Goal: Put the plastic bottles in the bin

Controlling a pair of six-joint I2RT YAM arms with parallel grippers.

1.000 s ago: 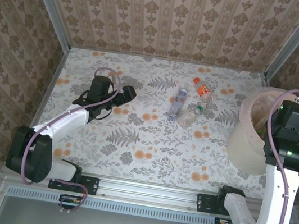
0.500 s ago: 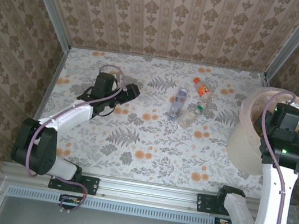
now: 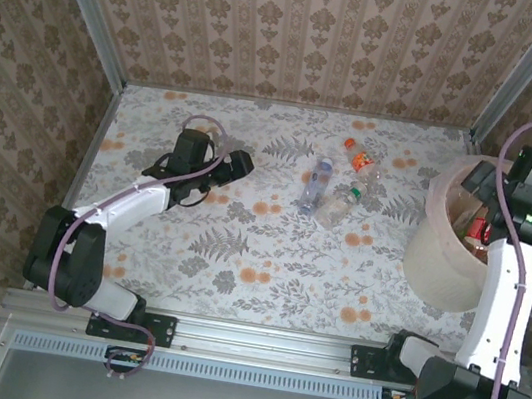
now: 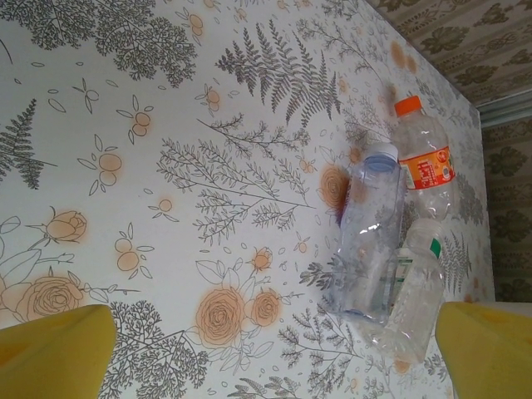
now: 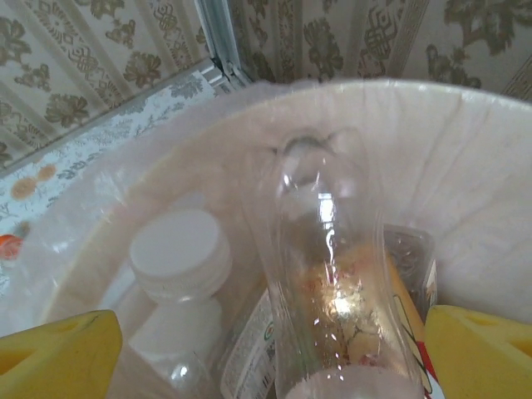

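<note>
Three bottles lie on the table (image 3: 238, 246), close together beyond its middle: a blue-capped bottle (image 4: 370, 233), an orange-capped bottle (image 4: 422, 158) just beside it, and a green-labelled bottle (image 4: 416, 291) touching its other side. More bottles are seen inside the bin (image 3: 441, 247) at the right edge, among them a white-capped bottle (image 5: 179, 249) and a clear bottle (image 5: 332, 274) standing tilted on top of the pile.

The right gripper (image 5: 274, 324) is held over the bin with its fingers spread wide. The clear bottle is framed between them but touched by neither, so it is judged to be released. Whether it has settled cannot be told.

The left gripper (image 4: 270, 312) is also spread wide and empty. It is pointed across the table at the three bottles, well apart from them.

The step in hand is judged to be a drop-off on the right and a wait on the left. For the next move, the right gripper would need to be carried over to one of the bottles on the table and closed across its body. Care would be called for, since the neighbours touch it and may be knocked or rolled.
</note>
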